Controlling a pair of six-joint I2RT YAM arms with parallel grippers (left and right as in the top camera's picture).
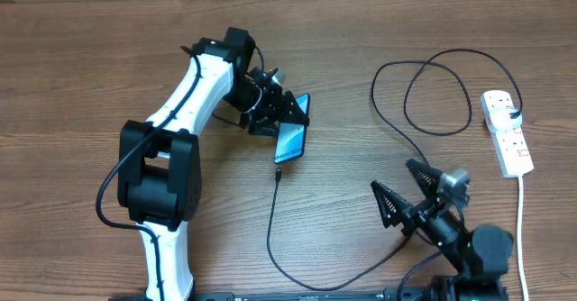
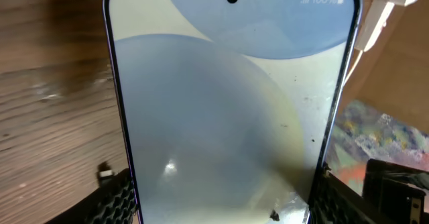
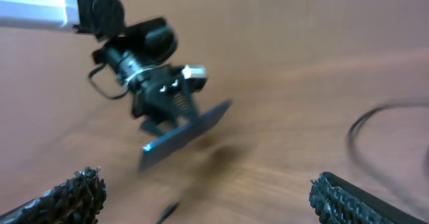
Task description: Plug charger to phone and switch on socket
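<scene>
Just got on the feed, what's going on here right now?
The left fingers grip the phone by its sides, tilted up off the table. The charger lies loose, its tip just short of the phone, not plugged in. The right fingers stand open and empty. No hand touches the socket.

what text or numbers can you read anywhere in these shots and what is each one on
"100%": top right corner of the lit screen of the slim blue-teal smartphone, left wrist view.
Small print on the same smartphone's screen in the overhead view: too small to read.
Any markings on the white elongated power strip with red switches: too small to read.
Right wrist view: blurred, no text readable.
</scene>
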